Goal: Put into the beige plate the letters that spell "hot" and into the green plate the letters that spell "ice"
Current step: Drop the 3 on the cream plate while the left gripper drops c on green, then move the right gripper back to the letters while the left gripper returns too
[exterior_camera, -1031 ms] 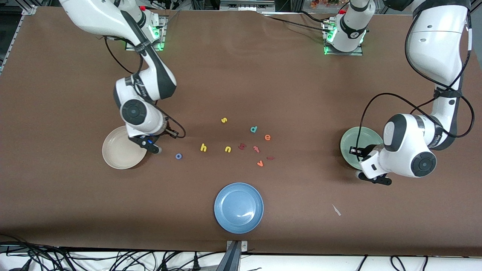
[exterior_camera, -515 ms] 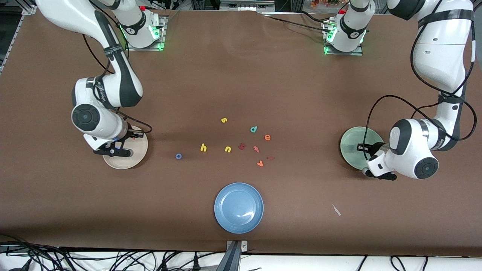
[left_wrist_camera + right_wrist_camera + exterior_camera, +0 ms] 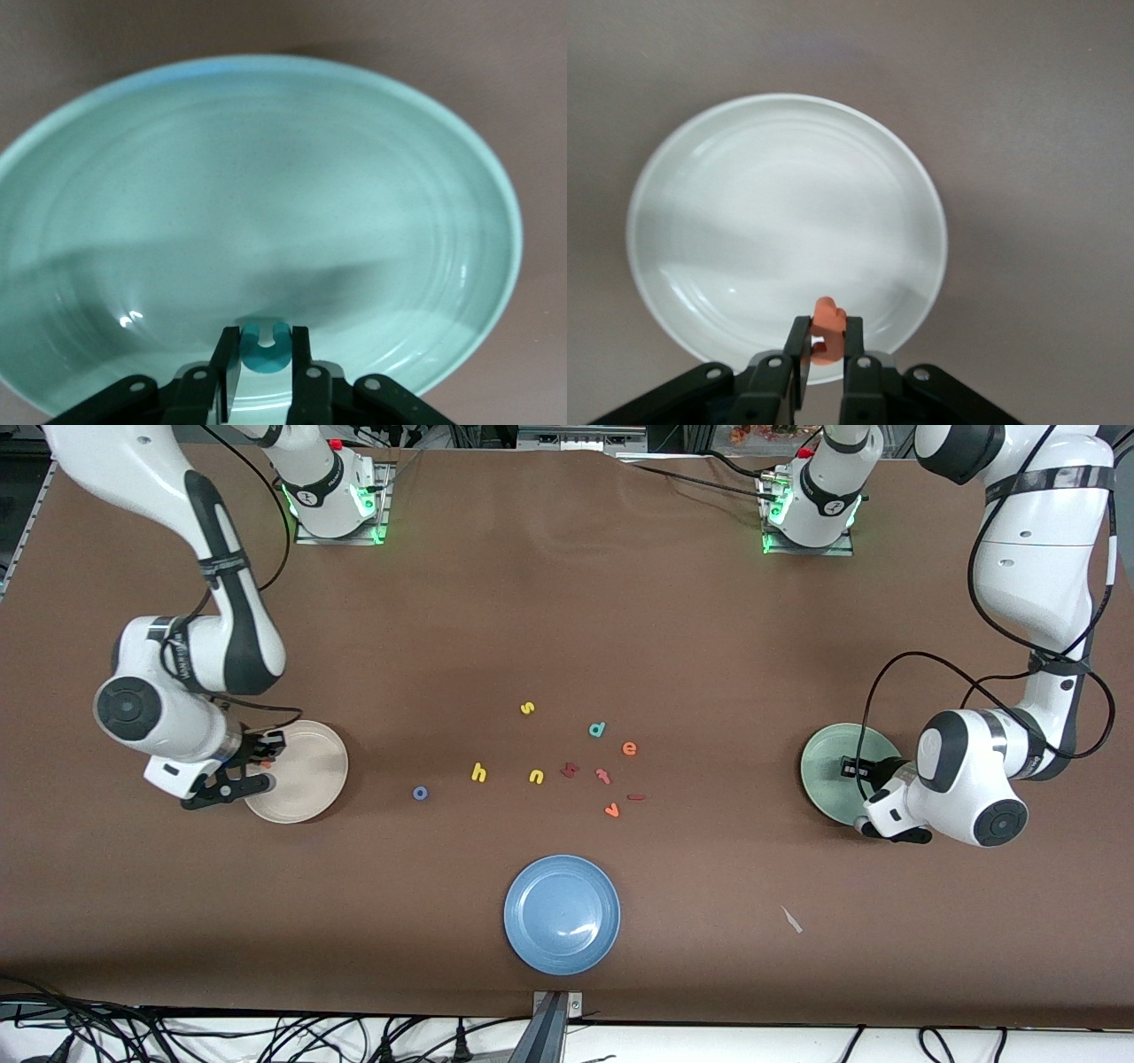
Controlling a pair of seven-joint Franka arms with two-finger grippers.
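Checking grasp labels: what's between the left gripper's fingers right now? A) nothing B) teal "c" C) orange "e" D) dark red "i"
B: the left wrist view shows the teal "c" between the fingers of the left gripper, over the green plate.

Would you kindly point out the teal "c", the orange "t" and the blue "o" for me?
teal "c" (image 3: 265,347): left wrist view, the curved body between the fingers.
orange "t" (image 3: 827,320): right wrist view, the top above the fingers.
blue "o" (image 3: 421,793): front view, the ring.
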